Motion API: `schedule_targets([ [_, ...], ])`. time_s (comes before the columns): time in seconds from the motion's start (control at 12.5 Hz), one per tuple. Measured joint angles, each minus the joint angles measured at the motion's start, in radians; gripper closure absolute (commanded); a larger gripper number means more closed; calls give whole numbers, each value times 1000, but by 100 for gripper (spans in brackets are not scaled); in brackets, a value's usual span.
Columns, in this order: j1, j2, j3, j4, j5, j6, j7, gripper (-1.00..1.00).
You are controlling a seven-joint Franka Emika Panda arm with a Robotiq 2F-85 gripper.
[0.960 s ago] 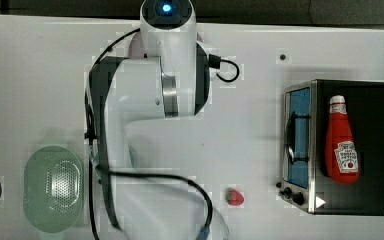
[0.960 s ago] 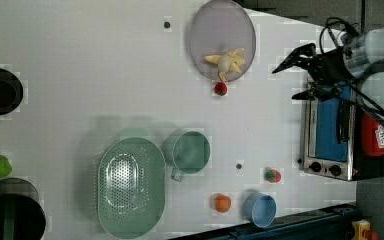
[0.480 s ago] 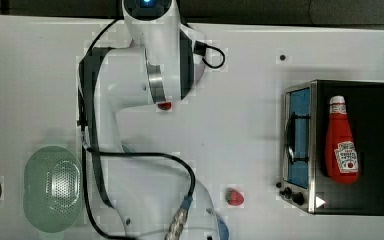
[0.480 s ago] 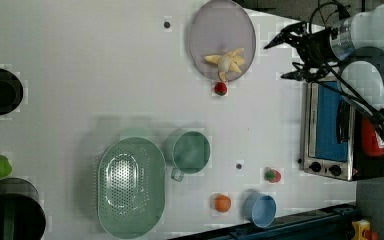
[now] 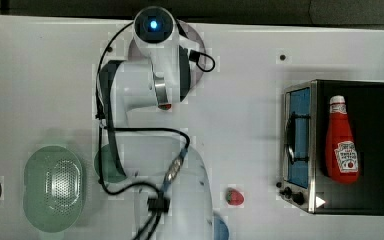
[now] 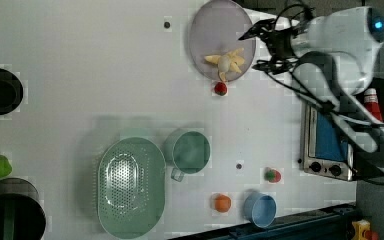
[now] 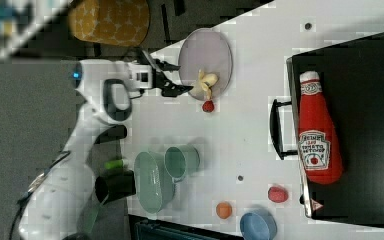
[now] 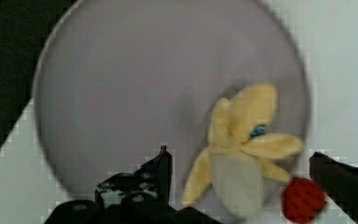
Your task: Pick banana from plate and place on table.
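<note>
Lying untouched on the plate, near the rim that faces the strawberry, in the upper middle of the left view: the banana, lobes splayed, not yet lifted. Sitting just beside that red strawberry, which is resting on the white tabletop just off the plate's edge. Closing in from the left view's right over the last second: the gripper, now reaching the plate's rim where a second ago it was hanging higher up. Showing the same swing in the top view, with the arm's blue-lit joint now covering most of the plate at the upper middle of the frame. Spreading wide, the jaws, one dark finger on each side of the banana in the wrist view, with the plate lying beneath. Also appearing in the right view, upper middle: gripper pointing at the banana from the right view's left, apparently above it rather than touching. Judging the approach as nearly done: remaining are the descent, the closing on the soft body, the lift and the setting down on bare tabletop. Risking, with the strawberry so near one finger, catching or nudging it on the way down.
</note>
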Motion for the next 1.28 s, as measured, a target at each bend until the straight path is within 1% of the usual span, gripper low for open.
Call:
schedule_targets([
  [0.08,5,40,0,-3,-4,24,1,-100],
  [0.24,9,94,9,-48,4,81,5,-100],
  [0.32,11,118,14,-56,4,84,9,-92],
  [0.48,16,147,20,-48,-1,111,16,-43],
  [0.8,9,105,13,-91,1,105,19,48],
  [1.28,17,93,-7,-101,24,83,29,50],
])
